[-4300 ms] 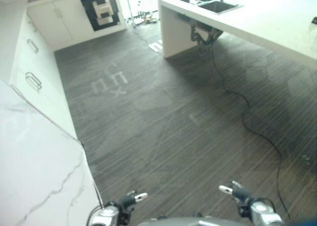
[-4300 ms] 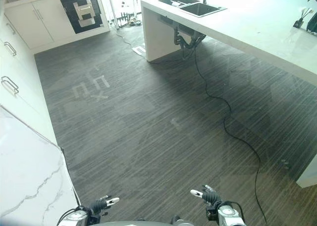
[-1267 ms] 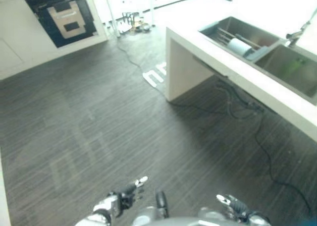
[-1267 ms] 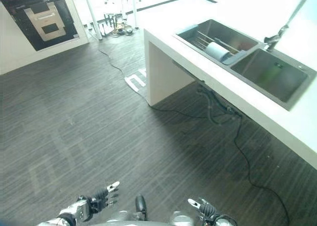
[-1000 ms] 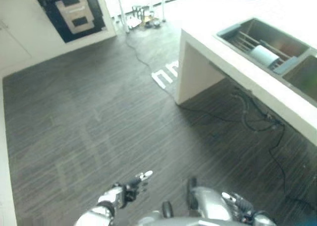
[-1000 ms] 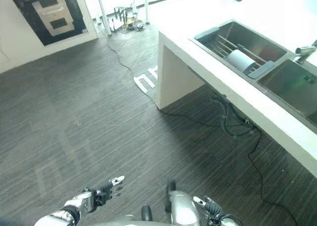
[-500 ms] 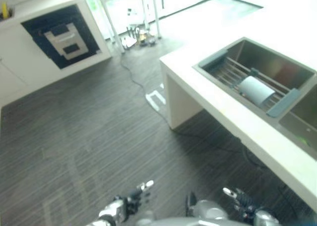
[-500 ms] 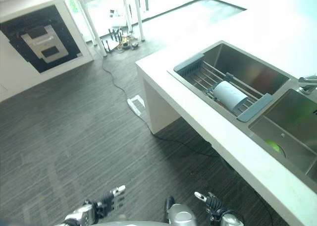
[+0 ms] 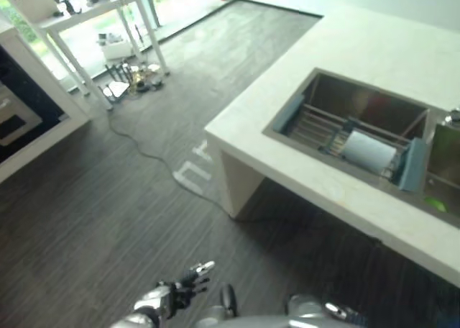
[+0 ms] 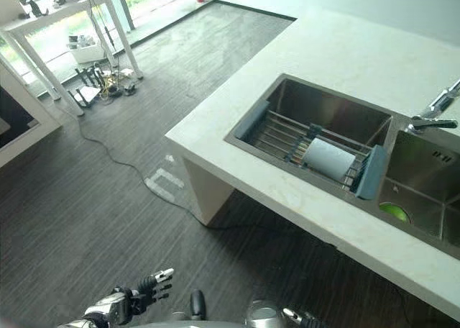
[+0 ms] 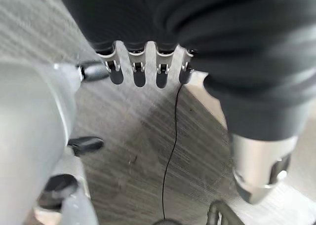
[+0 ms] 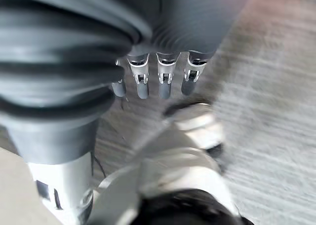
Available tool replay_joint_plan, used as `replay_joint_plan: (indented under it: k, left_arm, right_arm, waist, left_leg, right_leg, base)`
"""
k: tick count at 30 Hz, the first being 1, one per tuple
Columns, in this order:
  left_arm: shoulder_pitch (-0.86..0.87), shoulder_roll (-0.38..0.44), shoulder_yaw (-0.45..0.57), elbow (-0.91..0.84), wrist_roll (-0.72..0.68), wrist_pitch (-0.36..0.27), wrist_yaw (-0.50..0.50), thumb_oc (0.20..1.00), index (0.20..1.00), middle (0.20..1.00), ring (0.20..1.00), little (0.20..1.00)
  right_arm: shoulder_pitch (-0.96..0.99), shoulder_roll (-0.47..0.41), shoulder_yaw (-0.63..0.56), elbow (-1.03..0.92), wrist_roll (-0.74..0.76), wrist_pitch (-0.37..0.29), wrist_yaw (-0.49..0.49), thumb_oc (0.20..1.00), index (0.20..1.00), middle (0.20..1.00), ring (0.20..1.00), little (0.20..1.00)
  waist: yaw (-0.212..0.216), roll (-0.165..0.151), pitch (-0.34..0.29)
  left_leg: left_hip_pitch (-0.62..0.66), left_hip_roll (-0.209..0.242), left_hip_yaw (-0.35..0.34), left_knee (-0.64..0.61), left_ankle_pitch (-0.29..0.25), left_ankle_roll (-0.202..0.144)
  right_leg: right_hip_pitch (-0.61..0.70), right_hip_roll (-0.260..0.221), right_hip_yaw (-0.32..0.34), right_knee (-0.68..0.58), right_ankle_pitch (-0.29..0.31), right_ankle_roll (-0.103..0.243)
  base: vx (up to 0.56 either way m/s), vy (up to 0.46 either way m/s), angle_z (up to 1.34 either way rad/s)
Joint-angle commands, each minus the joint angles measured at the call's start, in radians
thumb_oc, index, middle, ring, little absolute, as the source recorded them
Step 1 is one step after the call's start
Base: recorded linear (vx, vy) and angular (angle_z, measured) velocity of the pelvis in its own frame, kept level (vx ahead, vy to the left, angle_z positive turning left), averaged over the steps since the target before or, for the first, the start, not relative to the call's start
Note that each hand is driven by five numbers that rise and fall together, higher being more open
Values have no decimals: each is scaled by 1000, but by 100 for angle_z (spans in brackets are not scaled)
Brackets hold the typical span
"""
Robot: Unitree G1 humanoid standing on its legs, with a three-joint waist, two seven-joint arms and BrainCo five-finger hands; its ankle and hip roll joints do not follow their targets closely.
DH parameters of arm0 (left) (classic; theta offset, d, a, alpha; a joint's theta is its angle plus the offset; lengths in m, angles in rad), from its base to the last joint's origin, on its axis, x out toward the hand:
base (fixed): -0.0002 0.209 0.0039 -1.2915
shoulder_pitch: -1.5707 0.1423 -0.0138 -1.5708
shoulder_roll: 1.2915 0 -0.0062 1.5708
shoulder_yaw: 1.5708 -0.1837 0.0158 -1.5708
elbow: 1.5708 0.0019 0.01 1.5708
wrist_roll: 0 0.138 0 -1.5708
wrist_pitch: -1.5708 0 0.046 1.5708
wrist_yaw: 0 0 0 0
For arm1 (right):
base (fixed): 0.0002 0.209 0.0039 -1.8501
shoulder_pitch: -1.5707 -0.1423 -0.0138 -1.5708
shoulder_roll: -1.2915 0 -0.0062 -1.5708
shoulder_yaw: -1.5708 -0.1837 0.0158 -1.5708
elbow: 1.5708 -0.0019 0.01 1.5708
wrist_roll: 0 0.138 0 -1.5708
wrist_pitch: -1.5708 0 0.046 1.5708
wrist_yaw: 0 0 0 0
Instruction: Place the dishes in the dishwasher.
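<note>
The left hand [image 10: 118, 305] hangs low at the near left over the floor [image 10: 93, 198], its fingers [image 11: 136, 72] straight and spread a little, holding nothing and touching nothing. The right hand [image 12: 153, 82] shows at the near edge, right of centre, in the head views; in its wrist view its fingers [image 12: 165, 84] lie straight in a row with the thumb apart, empty, above the floor.

Ahead and to the right stands a white table [image 10: 287, 55] with a double sink [image 10: 287, 101] sunk into it. A rack [image 10: 284, 137] of metal bars with grey-blue ends spans the left basin, and a white cup [image 10: 328, 160] lies on its side on the rack, toward the divider. The right basin [image 10: 424, 177] holds something small and green [image 10: 392, 211] at its bottom. A tap [image 10: 435, 108] rises behind the divider. Both hands are well apart from the sink and the cup; the table's near edge and open floor lie between.

A black cable [image 10: 122, 170] runs across the floor toward the table's end, past white marks [image 10: 164, 183] on the floor. Far left, a white desk [image 10: 61, 26] on thin legs stands by a window with clutter [image 10: 100, 83] beneath it. A dark panel [image 9: 18, 112] sits in a white cabinet at the left edge.

The right eye view shows the tap and right basin more fully than the left eye view.
</note>
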Motion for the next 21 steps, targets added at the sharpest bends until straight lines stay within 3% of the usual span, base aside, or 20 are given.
replay_joint_plan:
  k: [1,5,8,11,12,15,16,18,19,21]
  left_arm:
    - [5,-22,1,13,-5,3,4,1000,1000,1000,1000,1000]
    - [20,-25,13,20,-2,-14,28,1000,1000,1000,1000,1000]
    - [49,-19,45,9,-36,-38,44,1000,1000,1000,1000,1000]
    - [57,-16,72,-2,-84,-42,53,1000,1000,1000,1000,1000]
    - [58,-16,73,-3,-94,-43,53,1000,1000,1000,1000,1000]
    - [77,-23,98,-8,-176,-56,62,1000,1000,1000,1000,1000]
    - [87,-29,107,-12,-205,-66,72,1000,1000,1000,1000,1000]
    - [101,-38,119,-16,-240,-87,83,1000,1000,1000,1000,1000]
    - [108,-46,130,-22,-269,-101,83,1000,1000,1000,1000,1000]
    - [112,-54,135,-39,-267,-103,84,1000,1000,1000,1000,1000]
  right_arm:
    - [-48,-43,-22,-7,17,-24,-11,1000,1000,1000,1000,1000]
    - [-58,-32,-35,-21,36,-23,-48,1000,1000,1000,1000,1000]
    - [-61,-22,-44,-30,-13,-3,-79,1000,1000,1000,1000,1000]
    - [-61,-16,-51,-15,-17,12,-86,1000,1000,1000,1000,1000]
    - [-60,-15,-53,-12,-14,12,-85,1000,1000,1000,1000,1000]
    - [-45,-17,-58,6,4,-5,-58,1000,1000,1000,1000,1000]
    - [-43,-18,-58,9,3,-3,-48,1000,1000,1000,1000,1000]
    - [-40,-22,-57,16,-21,-6,-42,1000,1000,1000,1000,1000]
    - [-39,-27,-49,19,-36,-18,-49,1000,1000,1000,1000,1000]
    - [-48,-40,-43,14,-24,-14,-73,1000,1000,1000,1000,1000]
  waist:
    - [23,48,-16]
    - [32,47,-24]
    - [60,36,-32]
    - [79,24,-33]
    - [79,23,-33]
    - [70,18,-40]
    - [67,11,-40]
    - [68,-4,-34]
    - [82,-19,-19]
    - [104,-18,-4]
  left_leg:
    - [-5,44,2,62,-151,-42]
    - [-3,42,75,56,-164,-28]
    - [19,57,202,45,-174,-31]
    - [60,67,251,44,-205,-38]
    - [60,70,252,48,-207,-39]
    - [59,107,244,102,-214,-57]
    - [40,120,242,149,-210,-61]
    - [17,122,221,256,-247,-65]
    - [-51,115,166,391,-256,-70]
    - [-101,112,87,383,-235,-82]
  right_leg:
    - [-12,8,-2,62,-54,34]
    - [-55,-41,-62,90,-38,64]
    - [-67,-112,-210,88,20,104]
    - [-47,-151,-293,63,35,126]
    - [-48,-150,-294,62,33,125]
    - [-21,-86,-269,43,-17,83]
    - [-17,-58,-258,29,-14,51]
    - [6,-34,-234,11,-24,23]
    - [30,-18,-208,-6,-25,-3]
    - [44,0,-180,-24,-24,-15]
  base:
    - [39,143,-19]
    - [-26,77,-78]
    - [3,-62,-116]
    - [83,-228,-124]
    - [93,-419,-74]
    - [82,-375,-11]
    - [23,-324,-7]
    - [49,-328,-16]
    - [55,-249,-22]
    - [32,-41,-38]
